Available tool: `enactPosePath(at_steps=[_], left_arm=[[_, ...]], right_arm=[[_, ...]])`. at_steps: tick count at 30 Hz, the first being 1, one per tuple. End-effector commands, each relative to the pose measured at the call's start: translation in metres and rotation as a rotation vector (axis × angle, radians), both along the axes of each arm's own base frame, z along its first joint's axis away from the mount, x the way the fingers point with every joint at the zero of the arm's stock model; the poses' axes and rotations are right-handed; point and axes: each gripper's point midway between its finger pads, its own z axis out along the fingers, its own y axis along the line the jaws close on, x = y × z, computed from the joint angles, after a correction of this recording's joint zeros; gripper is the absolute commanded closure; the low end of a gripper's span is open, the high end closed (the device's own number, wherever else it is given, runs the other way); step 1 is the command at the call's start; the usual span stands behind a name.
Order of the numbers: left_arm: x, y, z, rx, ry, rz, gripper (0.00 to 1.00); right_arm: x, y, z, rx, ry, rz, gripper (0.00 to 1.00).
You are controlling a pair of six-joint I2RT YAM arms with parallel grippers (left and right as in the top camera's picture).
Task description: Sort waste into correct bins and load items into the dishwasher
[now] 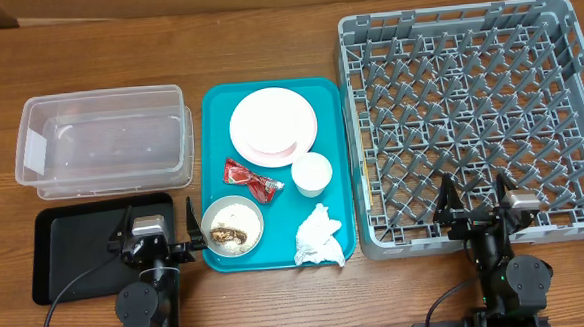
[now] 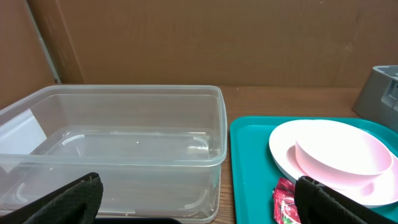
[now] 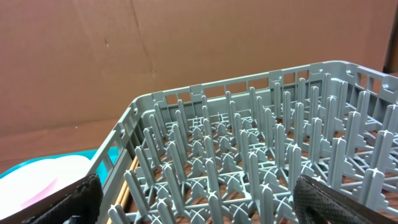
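Note:
A teal tray [image 1: 214,112] holds a pink-white plate [image 1: 273,125], a white cup [image 1: 311,174], a red wrapper [image 1: 250,179], a crumpled napkin [image 1: 318,236] and a bowl [image 1: 232,226] with rice and a brown scrap. The clear tub [image 1: 104,141] is at the left, the black tray [image 1: 76,245] in front of it. The grey dish rack [image 1: 475,114] is at the right. My left gripper [image 1: 156,229] is open and empty over the black tray. My right gripper [image 1: 477,200] is open and empty at the rack's front edge. The left wrist view shows the tub [image 2: 118,143], plate [image 2: 329,155] and wrapper [image 2: 285,202]; the right wrist view shows the rack [image 3: 261,149].
Brown cardboard walls stand behind the table in both wrist views. The table is wood. The teal tray's edge [image 3: 25,168] shows left of the rack in the right wrist view.

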Motion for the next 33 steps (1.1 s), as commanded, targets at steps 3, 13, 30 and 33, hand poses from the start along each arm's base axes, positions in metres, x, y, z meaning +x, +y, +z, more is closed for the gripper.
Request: enactPosePath(at_steps=[3, 13, 30, 33], left_arm=[[0.000, 0.002, 0.001, 0.016, -0.006, 0.007, 0.00], [0.000, 0.002, 0.001, 0.016, -0.006, 0.007, 0.00], [0.001, -0.007, 0.010, -0.113, -0.050, -0.035, 0.00], [0.001, -0.012, 0.025, -0.172, -0.110, -0.065, 0.00]], right_arm=[[0.000, 0.000, -0.001, 0.004, -0.008, 0.000, 0.00], [0.000, 0.000, -0.001, 0.004, -0.008, -0.001, 0.00], [0.000, 0.000, -0.001, 0.004, -0.008, -0.001, 0.00], [0.000, 0.000, -0.001, 0.004, -0.008, 0.000, 0.00]])
